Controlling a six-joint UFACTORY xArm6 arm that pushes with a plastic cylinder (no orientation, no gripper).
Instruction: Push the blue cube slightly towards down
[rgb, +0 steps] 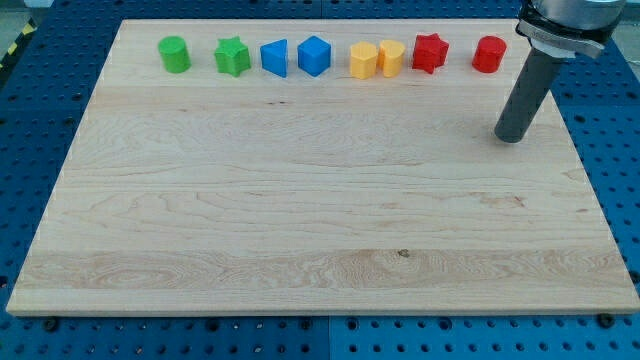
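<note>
The blue cube sits in a row of blocks near the view's top edge of the wooden board. A blue triangular block lies just to its left. My tip rests on the board at the view's right, far to the right of the blue cube and below the red blocks. It touches no block.
The row runs left to right: green cylinder, green star, the blue blocks, two yellow blocks touching, red star, red cylinder. A blue perforated table surrounds the board.
</note>
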